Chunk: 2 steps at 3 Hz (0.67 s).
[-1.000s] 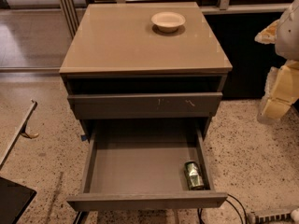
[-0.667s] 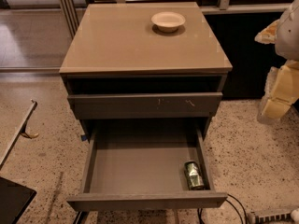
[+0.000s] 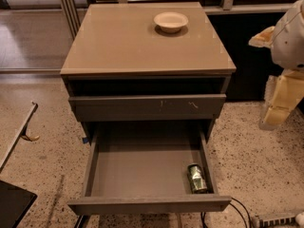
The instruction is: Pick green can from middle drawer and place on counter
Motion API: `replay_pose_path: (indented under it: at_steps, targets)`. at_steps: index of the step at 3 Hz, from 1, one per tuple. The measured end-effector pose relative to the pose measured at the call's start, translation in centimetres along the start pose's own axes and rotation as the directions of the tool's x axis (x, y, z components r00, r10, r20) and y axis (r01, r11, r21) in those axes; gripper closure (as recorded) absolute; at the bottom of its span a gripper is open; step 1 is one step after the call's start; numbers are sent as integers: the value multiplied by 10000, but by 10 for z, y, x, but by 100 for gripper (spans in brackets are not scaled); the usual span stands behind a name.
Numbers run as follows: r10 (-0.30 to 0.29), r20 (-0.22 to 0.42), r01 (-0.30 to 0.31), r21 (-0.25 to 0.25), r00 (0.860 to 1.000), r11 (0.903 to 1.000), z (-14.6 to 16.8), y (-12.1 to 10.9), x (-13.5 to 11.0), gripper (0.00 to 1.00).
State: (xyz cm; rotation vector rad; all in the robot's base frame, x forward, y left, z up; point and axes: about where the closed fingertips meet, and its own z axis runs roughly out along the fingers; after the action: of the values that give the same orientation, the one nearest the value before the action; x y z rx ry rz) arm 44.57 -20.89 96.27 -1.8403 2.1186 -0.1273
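Green on grey, that's my target: the green can (image 3: 197, 178) sits in the front right corner of the middle drawer (image 3: 137, 175), just beside the right wall and close behind the plain front panel. From this angle I cannot tell whether it stands upright or lies on its side. The drawer is pulled well out, and the can is the only thing I can see on its flat bottom.

My gripper (image 3: 275, 113) hangs off to the right of the cabinet, above the speckled floor (image 3: 247, 146) and well apart from the can. It is open, and I see nothing in its hold.

So the job in hand is the reach. My judgement is to come in from above and over the drawer's right side, then drop straight down. That corner is tight, so I want the pincer lined up across the can's slim body. One side slips between can and wall, and nothing clips the front panel. The scuffed drawer front (image 3: 147, 107) above juts out a little, so I should keep forward of it on the way down and lift straight up before swinging away.

Up top, the counter (image 3: 118, 46) carries a cream bowl (image 3: 171, 21) near its back edge, with nothing showing inside it. I'd aim the can at the near half of the slab, away from that bowl. The dark slot under the counter hides whatever it holds.
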Motion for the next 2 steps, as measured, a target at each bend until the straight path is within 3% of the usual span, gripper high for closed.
replay_pose_path:
  at_steps: [1,2]
  targets:
    - [-1756,175,1760,-213,9843,9842,54,5,1,0]
    - [-3300,625,3334,-559,9419,9411,116,13,7,0]
